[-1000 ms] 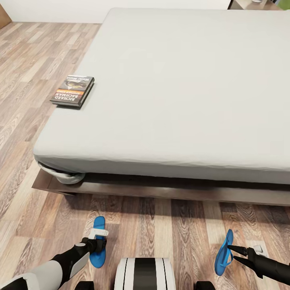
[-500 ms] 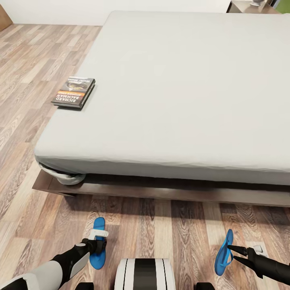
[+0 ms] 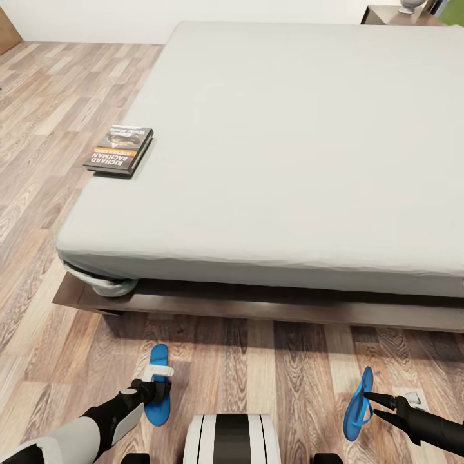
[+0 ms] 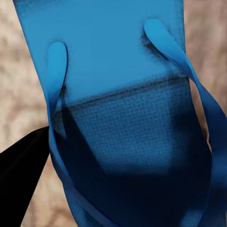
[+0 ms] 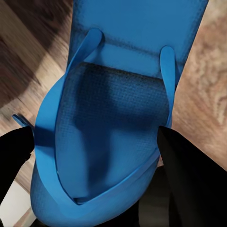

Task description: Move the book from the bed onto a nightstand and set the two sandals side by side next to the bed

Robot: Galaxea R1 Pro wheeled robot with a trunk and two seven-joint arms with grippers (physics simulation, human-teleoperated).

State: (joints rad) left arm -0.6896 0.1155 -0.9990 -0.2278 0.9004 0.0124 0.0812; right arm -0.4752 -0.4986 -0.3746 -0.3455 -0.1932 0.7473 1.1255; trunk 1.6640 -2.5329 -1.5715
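Two blue sandals [image 3: 156, 385] [image 3: 358, 405] in grippers before bed [image 3: 290, 161], book [image 3: 119, 149] atop.

Head camera high, downward; wrist cameras close

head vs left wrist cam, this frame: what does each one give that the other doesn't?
Head view alone: the bed with the book near its edge, the right gripper holding the second sandal on edge, and how far apart the two sandals sit. Left wrist view alone: close detail of the left sandal, its straps and textured footbed, with one dark finger at its side. Both: that left sandal over wood-plank floor.
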